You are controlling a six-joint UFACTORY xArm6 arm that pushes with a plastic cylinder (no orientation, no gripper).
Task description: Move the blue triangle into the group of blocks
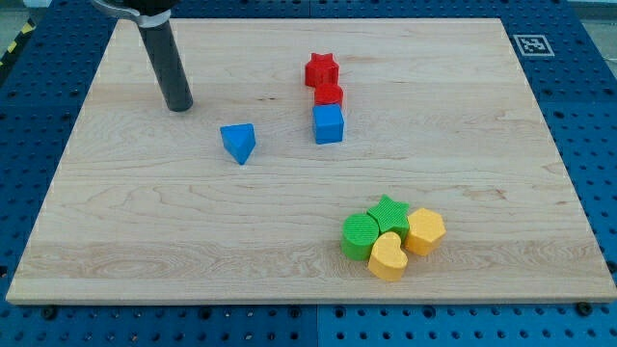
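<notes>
Blue triangle (238, 143) is the piece to shift, and it sits alone at the counter's (501, 145) middle-left, well apart from every other block.

Going near to far, the view's bottom comes first: 4 blocks huddle touching one another at the lower right, a green round block (360, 236), a green star (389, 213), a yellow heart (388, 258) and a yellow hexagon-like block (425, 230). This tight cluster reads as one candidate group, and the wood between it and the triangle is bare.

Further up, level with the triangle and to its right, stands a blue cube (329, 124), with a red round block (329, 94) touching its far side and a red star (321, 69) just beyond, the 3 forming a short line toward the view's top.

My tip (178, 106) rests on the wood up and left of the triangle, near it but not touching. I judge that spot useful: from behind the triangle's far-left side, a push would drive it rightward or down-right toward either group. No pincer exists on this rod, so there is no grasp to report.
</notes>
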